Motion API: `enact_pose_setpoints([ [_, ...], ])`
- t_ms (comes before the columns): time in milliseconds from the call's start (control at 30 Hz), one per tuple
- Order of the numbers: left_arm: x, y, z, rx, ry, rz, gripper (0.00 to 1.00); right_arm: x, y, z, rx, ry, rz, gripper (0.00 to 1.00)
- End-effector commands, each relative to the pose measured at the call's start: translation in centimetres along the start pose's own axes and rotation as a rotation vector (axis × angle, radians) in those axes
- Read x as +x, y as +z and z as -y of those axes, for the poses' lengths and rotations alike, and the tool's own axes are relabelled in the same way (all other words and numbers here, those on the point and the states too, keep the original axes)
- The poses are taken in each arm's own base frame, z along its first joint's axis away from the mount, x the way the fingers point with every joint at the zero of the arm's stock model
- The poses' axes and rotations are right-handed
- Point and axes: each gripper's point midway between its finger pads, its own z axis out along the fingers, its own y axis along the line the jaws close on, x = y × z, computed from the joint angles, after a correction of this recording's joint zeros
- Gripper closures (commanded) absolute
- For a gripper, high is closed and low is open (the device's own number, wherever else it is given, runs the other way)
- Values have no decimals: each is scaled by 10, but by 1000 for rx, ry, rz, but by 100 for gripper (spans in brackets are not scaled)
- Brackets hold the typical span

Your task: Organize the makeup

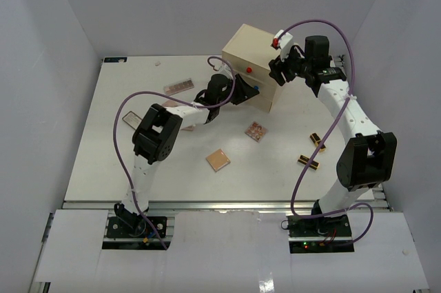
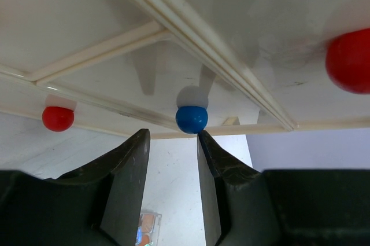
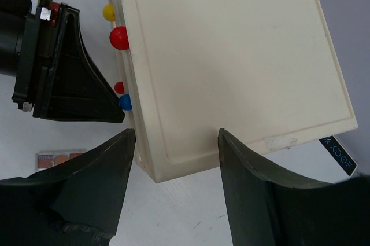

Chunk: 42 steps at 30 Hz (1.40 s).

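Your left end effector (image 2: 173, 136), released, meets the blue knob (image 2: 191, 118) off-centre while the right end effector (image 3: 176, 136) hangs spread over the chest (image 3: 231, 55), with the compacts (image 1: 218, 160) lying on the desk (image 1: 103, 155), so a clench here may slip off.

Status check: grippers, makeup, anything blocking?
Left gripper open, tips at blue knob, not clamped. Right gripper open above chest. Makeup loose on table: compacts, lipsticks, none held. Knob unobstructed.
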Motion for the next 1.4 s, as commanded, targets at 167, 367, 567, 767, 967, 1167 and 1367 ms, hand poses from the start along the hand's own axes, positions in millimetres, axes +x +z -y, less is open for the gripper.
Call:
enact_pose_setpoints([
  [167, -25, 8, 29, 55, -17, 69, 56, 4, 8, -7, -21, 6, -11, 35],
  [367, -32, 10, 31, 47, -15, 86, 57, 6, 8, -8, -23, 8, -15, 36],
  [567, -31, 12, 27, 42, -12, 74, 69, 7, 9, -7, -20, 10, -18, 36],
  [767, -26, 4, 28, 55, -5, 61, 91, 14, 14, -3, 0, 32, -50, 41],
  [967, -25, -19, 43, 87, 35, 50, 96, 22, 21, 8, 39, 67, -95, 48],
  [1167, -4, -56, 44, 105, 63, 8, 97, 27, 26, 13, 63, 92, -117, 49],
  [1367, 26, -90, 35, 110, 57, -49, 97, 34, 28, 17, 83, 102, -145, 49],
])
